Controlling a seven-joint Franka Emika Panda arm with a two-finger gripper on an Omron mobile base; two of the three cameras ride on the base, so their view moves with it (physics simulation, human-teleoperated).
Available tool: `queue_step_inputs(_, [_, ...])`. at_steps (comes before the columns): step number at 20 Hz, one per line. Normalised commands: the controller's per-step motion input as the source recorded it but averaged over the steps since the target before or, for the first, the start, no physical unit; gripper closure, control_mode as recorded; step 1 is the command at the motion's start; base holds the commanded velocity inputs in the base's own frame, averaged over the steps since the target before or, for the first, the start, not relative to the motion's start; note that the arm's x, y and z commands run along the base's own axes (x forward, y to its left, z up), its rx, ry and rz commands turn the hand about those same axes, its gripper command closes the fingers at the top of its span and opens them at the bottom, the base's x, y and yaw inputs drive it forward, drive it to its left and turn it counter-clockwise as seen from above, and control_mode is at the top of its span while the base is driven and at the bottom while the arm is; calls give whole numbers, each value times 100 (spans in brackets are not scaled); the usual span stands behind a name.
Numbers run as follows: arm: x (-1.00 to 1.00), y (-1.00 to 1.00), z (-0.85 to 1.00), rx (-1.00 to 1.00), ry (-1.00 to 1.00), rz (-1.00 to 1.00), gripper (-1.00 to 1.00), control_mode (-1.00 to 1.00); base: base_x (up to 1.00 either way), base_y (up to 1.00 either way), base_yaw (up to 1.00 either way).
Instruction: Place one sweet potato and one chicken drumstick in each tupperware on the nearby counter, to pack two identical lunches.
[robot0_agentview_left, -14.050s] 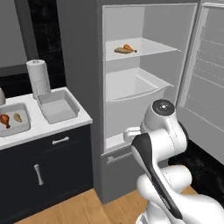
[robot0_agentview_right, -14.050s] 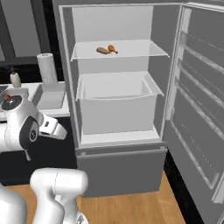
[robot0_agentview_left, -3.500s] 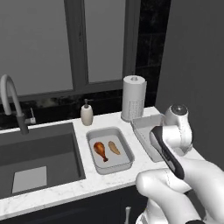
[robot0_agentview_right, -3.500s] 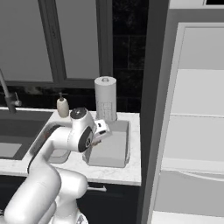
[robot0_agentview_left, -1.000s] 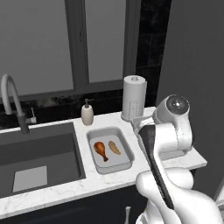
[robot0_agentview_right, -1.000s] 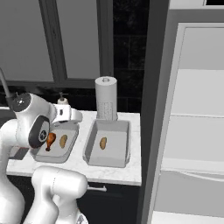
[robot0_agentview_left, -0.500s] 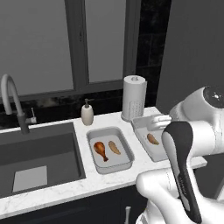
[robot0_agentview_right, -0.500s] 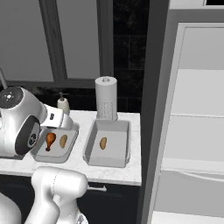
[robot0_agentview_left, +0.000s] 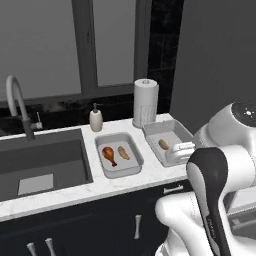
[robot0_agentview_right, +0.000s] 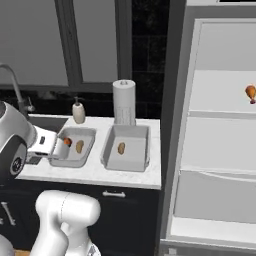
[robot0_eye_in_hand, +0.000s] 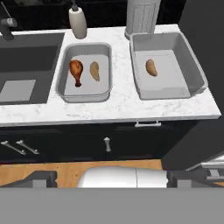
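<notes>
Hand view looks down on the counter (robot0_eye_in_hand: 118, 109), where two tupperware trays sit side by side. At ten o'clock, the left tupperware (robot0_eye_in_hand: 85, 72) holds a chicken drumstick (robot0_eye_in_hand: 76, 71) and a sweet potato (robot0_eye_in_hand: 94, 71), lying just apart. At one o'clock, the right tupperware (robot0_eye_in_hand: 166, 71) holds a second sweet potato (robot0_eye_in_hand: 151, 67). Another drumstick (robot0_agentview_right: 250, 93) lies on a fridge shelf (robot0_agentview_right: 220, 111) in the right base view. The end effector (robot0_eye_in_hand: 111, 178) is spread wide, holding nothing.

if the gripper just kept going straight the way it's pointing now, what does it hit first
Judging by the hand view, probably the black cabinets just under the counter edge, below the two tupperware. The open gripper looks down at them; depth is hard to judge.
</notes>
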Motion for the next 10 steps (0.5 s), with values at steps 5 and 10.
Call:
queue_step_inputs(5, [0,0,0,0,0,0,-100,100,-100,-86,-14])
queue_step_inputs(10, [0,0,0,0,0,0,-100,100,-93,-100,-15])
